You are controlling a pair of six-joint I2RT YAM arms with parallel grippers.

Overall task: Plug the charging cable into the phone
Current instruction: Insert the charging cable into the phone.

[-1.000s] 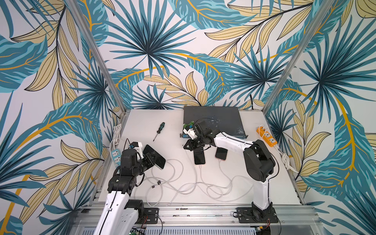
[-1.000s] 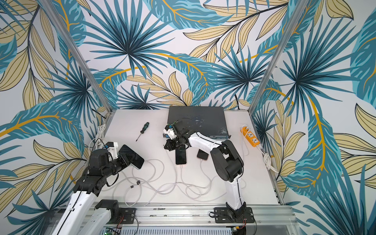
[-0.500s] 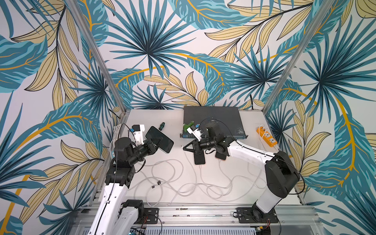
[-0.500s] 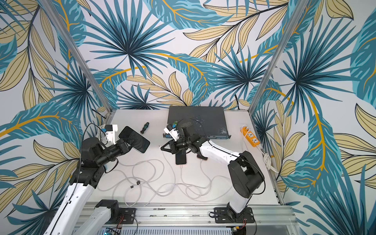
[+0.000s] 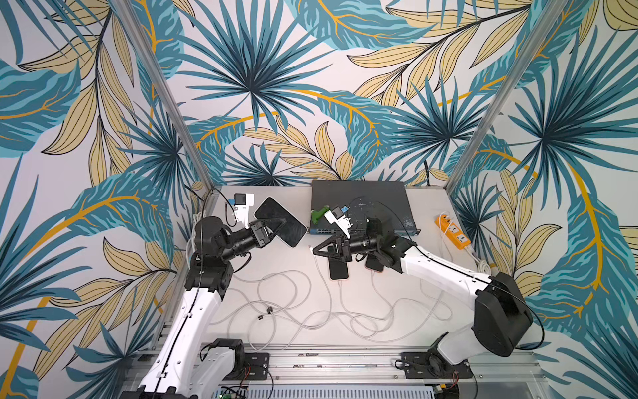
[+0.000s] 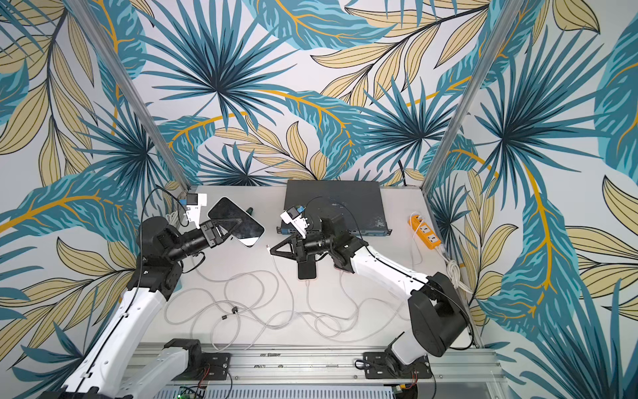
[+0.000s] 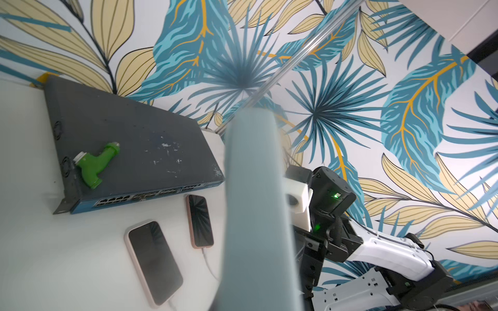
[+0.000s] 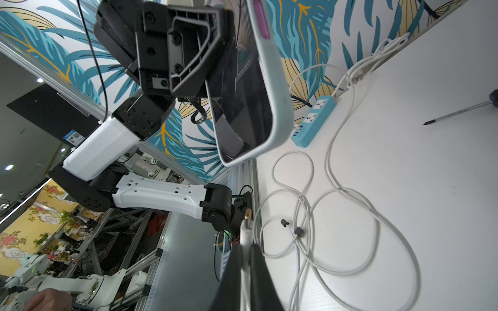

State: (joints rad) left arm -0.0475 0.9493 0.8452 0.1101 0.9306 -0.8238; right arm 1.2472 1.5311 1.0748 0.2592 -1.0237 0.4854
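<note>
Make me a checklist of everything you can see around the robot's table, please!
Surface: white table, with cables across its near half.
Job's things: phone held in the air; charging plug pointing toward it, not plugged in.
Clutter: larger spare phone and smaller spare phone lying flat, each with a cable in; green pipe fitting on a dark network switch; screwdriver.
End effectors: left end effector shut on the phone; right end effector shut on the charging plug.
Cables: white cables looped over the table; orange power strip; blue power strip.
Surroundings: leaf-print walls.
</note>
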